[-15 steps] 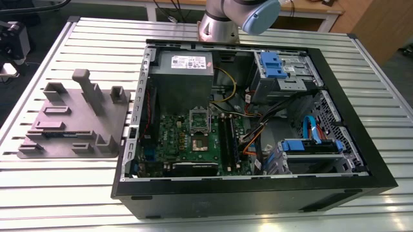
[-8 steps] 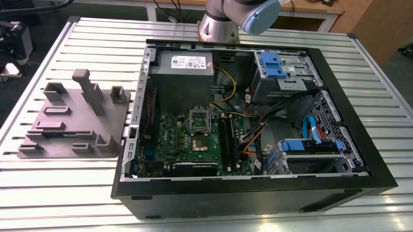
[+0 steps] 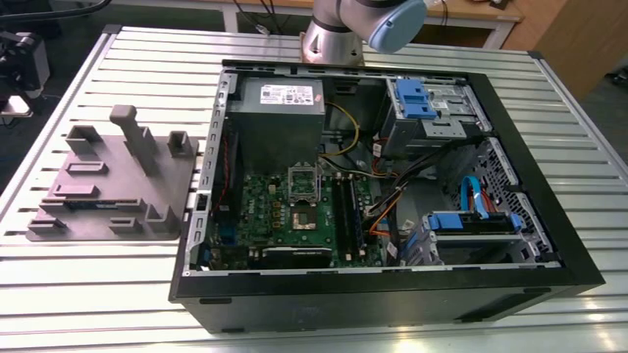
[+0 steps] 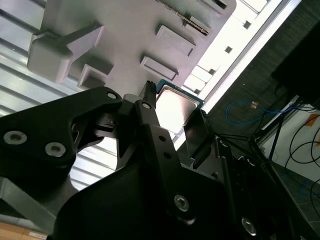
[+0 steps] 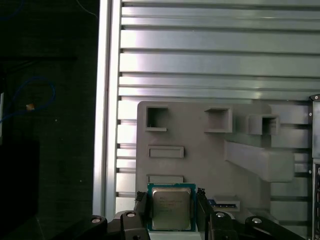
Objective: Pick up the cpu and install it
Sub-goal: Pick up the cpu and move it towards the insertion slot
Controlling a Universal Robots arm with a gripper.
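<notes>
In both wrist views the cpu (image 5: 171, 209) (image 4: 176, 106), a small square chip with a shiny silver top and a green rim, sits between my two black fingers. My gripper (image 5: 171, 200) (image 4: 172, 114) is shut on it, one finger (image 5: 141, 205) pressing each of two opposite edges. The chip hangs well above the grey holder tray (image 5: 200, 165) (image 4: 120, 30) that lies on the slatted table. In the exterior view the open computer case (image 3: 549, 220) shows its green motherboard (image 3: 260, 198) with a bare socket (image 3: 300, 215) under a raised metal bracket.
The holder tray (image 3: 108, 184) lies on the exterior view's left, beside the case, with upright posts and recessed pockets. Inside the case are a grey power supply (image 3: 279, 103), blue drive bays (image 3: 417, 99) and loose cables (image 3: 393, 198). The arm's base (image 3: 334, 37) stands behind the case.
</notes>
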